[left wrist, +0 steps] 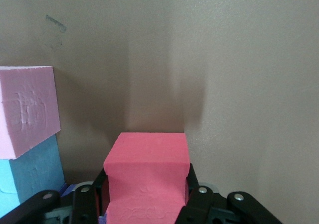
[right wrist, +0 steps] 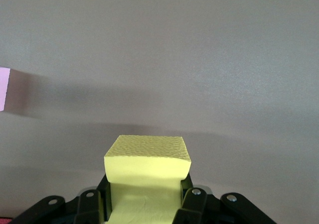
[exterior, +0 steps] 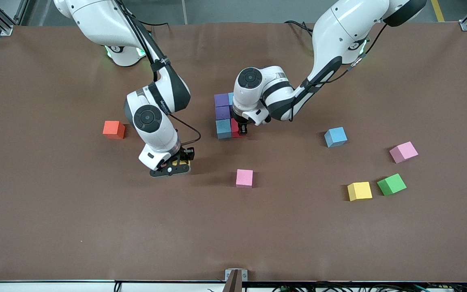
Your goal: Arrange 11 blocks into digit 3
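Left gripper clenched on red cube, low beside the started digit 3. Right gripper grasping yellow cube just above bench. Risk: nudging the purple and blue cubes touching the red one on release, skewing the column.

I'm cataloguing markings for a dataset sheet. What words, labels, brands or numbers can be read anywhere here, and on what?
Right arm's forearm: a short line of white lettering, too small and blurred to read.
Blocks, including the red block in the left gripper and the yellow block in the right gripper: no text.
Table: no text.
Nothing else legible.
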You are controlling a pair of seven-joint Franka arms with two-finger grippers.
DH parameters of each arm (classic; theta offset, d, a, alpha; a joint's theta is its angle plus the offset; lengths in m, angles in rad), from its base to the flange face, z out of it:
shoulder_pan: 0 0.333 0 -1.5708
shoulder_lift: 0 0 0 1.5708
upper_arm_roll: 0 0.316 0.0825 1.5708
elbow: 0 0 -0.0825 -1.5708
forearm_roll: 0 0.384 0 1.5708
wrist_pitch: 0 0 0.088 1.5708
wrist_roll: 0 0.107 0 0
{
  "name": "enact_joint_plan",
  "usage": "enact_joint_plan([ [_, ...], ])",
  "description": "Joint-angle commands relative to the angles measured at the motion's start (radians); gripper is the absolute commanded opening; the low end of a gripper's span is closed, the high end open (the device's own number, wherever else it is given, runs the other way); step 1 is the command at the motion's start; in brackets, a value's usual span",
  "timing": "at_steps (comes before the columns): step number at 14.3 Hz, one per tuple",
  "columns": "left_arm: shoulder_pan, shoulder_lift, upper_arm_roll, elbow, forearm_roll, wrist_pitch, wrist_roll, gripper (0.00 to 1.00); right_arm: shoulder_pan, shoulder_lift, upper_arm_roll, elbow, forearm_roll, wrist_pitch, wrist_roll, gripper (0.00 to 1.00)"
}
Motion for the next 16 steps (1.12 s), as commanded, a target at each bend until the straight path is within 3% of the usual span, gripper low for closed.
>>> enact_joint_plan([
  [1, -0.027, 0.0, 0.004, 0.005, 0.055, 0.003, -0.311, 0.36, -0.003, 0.006, 0.004, 0.016, 0.009, -0.011, -0.01, 0.0],
  [3, -0.027, 0.0, 0.004, 0.005, 0.055, 0.003, -0.311, 0.4, -0.003, 0.006, 0.004, 0.016, 0.011, -0.01, -0.01, 0.0],
  [5, -0.027, 0.002, 0.004, 0.005, 0.055, 0.003, -0.311, 0.51, -0.003, 0.011, 0.004, 0.016, 0.011, -0.008, -0.006, 0.0],
  [6, -0.028, 0.002, 0.004, 0.005, 0.057, 0.003, -0.308, 0.64, -0.002, 0.013, 0.006, 0.017, 0.011, -0.008, 0.004, 0.0],
  [7, -0.036, 0.002, 0.005, 0.005, 0.061, 0.003, -0.299, 0.95, -0.002, 0.014, 0.006, 0.017, 0.011, -0.007, 0.011, 0.0],
  [8, -0.041, 0.002, 0.007, 0.006, 0.067, 0.002, -0.299, 1.0, 0.003, 0.014, 0.006, 0.019, 0.011, -0.005, 0.013, 0.0],
  [16, -0.033, -0.036, 0.005, 0.008, 0.072, -0.056, -0.298, 1.0, 0.062, 0.077, 0.008, 0.094, 0.011, -0.005, 0.108, 0.0],
])
